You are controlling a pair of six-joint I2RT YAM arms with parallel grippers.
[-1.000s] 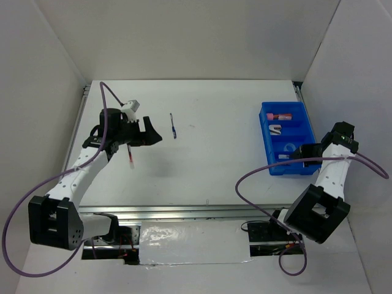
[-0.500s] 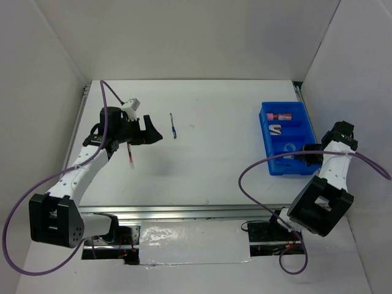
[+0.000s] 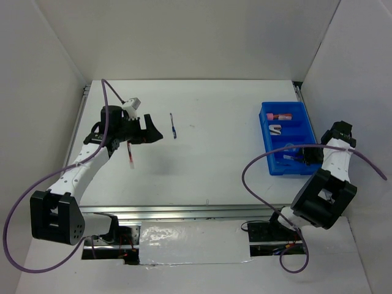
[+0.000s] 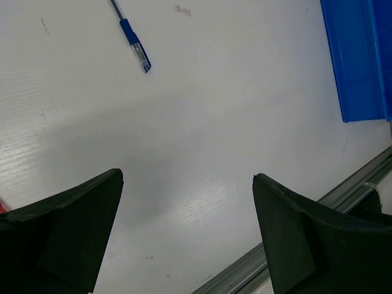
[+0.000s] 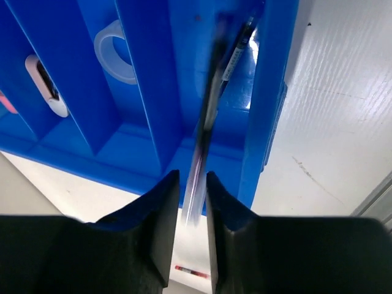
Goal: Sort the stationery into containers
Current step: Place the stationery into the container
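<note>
Stationery lies scattered: a thin red pen [image 3: 130, 155] under the spread left gripper [image 4: 187, 236], then a dark-blue pen [image 3: 174, 126] on the table [image 3: 214, 159]. Rightward, the right gripper [image 5: 187, 202] releases a blurred pen [image 5: 205, 131] over the blue bin's [image 3: 267, 136] near compartment, beside a clear tape ring [image 5: 114, 51].

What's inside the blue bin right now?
The blue bin holds a clear tape ring, a white item, and a pen just released by the right gripper. Its far compartment holds a pink-and-red item.

A white table [image 3: 214, 153] carries a blue pen [image 3: 174, 127], a red pen [image 3: 130, 155] and a blue bin [image 3: 267, 131].
</note>
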